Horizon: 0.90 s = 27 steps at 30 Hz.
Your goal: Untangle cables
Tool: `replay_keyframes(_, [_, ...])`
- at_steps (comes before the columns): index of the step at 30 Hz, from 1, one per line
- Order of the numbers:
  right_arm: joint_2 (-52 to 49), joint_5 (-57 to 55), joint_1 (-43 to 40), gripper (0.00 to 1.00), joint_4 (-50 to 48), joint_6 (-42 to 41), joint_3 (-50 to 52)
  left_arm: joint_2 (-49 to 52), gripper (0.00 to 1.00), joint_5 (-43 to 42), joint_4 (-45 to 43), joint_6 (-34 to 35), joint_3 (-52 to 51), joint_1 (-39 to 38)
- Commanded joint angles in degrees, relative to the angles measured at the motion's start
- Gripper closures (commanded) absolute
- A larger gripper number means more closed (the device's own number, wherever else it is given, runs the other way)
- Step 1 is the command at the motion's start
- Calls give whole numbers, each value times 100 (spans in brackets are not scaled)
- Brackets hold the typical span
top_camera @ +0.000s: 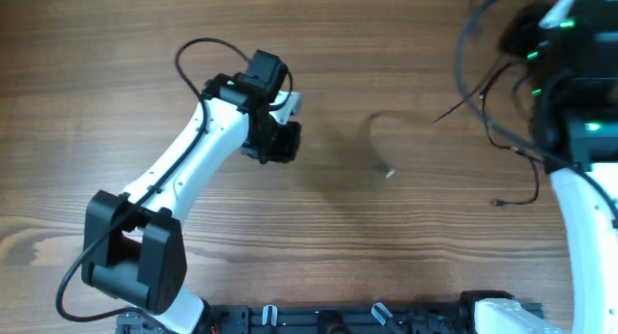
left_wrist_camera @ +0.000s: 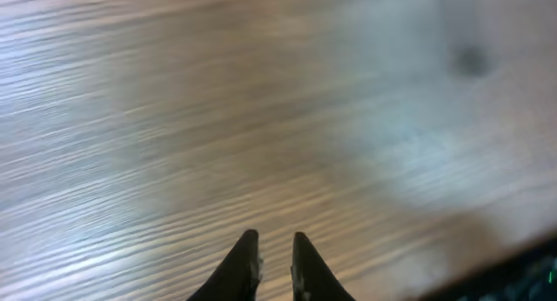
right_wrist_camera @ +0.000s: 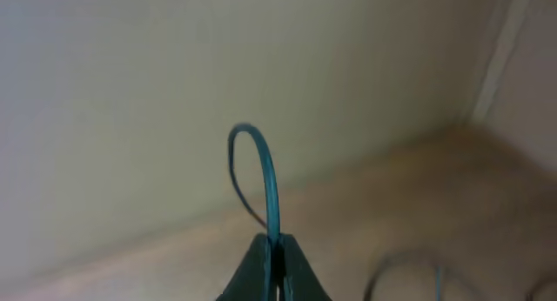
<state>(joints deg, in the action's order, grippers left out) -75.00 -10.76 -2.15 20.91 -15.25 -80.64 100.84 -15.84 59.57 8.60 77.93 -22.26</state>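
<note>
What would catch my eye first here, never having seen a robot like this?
A thin cable arching up in a loop out of the right gripper, whose fingers are pinched shut on it, at the wooden table's far right. More thin black cables trail beside that arm, while the left gripper hovers mid-table, fingers barely parted, holding nothing.

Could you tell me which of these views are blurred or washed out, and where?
Overhead: the table is sharp, but a thin cable mid-table is smeared to a faint ghost. Left wrist: the table is streaked with blur, pale glare at right. Right wrist: the pinched cable loop is fairly clear, background soft.
</note>
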Motion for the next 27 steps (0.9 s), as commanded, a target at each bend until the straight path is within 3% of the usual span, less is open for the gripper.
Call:
replay_keyframes(1, [348, 315, -544, 96, -848, 175, -289, -55, 80, 341, 11, 743, -15, 411])
replay_keyframes(3, [459, 315, -776, 96, -1064, 175, -289, -55, 74, 299, 9, 861, -15, 564])
replay_keyframes(5, [476, 317, -876, 96, -693, 179, -289, -55, 68, 260, 4, 861, -15, 656])
replay_keyframes(9, [79, 315, -881, 96, 1397, 313, -286, -55, 48, 264, -15, 861, -15, 680])
replay_keyframes(14, [-850, 334, -881, 95, 2894, 319, -286, -55, 46, 264, -11, 861, -15, 680])
replay_keyframes(22, [-1478, 149, -911, 96, 2629, 289, -289, -55, 46, 262, 37, 861, -15, 680])
replay_keyframes(27, [-1480, -573, -1482, 93, 2437, -796, -286, -55, 46, 262, 103, 861, -15, 678])
